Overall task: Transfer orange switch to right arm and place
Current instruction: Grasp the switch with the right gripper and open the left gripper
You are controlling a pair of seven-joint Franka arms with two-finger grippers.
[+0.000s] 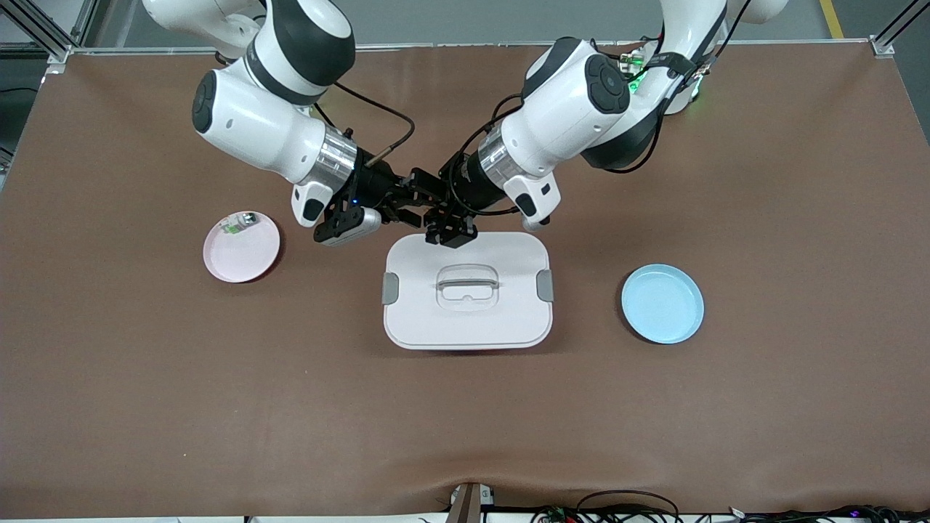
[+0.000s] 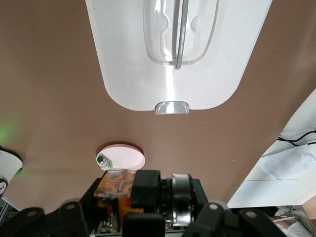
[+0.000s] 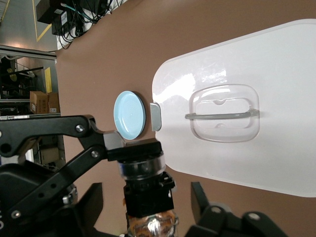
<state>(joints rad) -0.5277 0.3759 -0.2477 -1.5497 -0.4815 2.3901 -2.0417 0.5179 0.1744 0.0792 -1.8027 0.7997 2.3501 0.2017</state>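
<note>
Orange switch (image 3: 144,170), a small black cylinder with a shiny ringed end, hangs at upper centre of the front view over the smooth white lidded box (image 1: 468,327) on the brown counter (image 1: 465,436). The left hand (image 3: 133,148) pinches it. The right hand (image 3: 148,207) gapes wide around it, fingers (image 3: 95,202) apart from it.

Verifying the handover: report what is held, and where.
The orange switch, by both ends, in the left gripper; right gripper open around it, over the lid.
</note>
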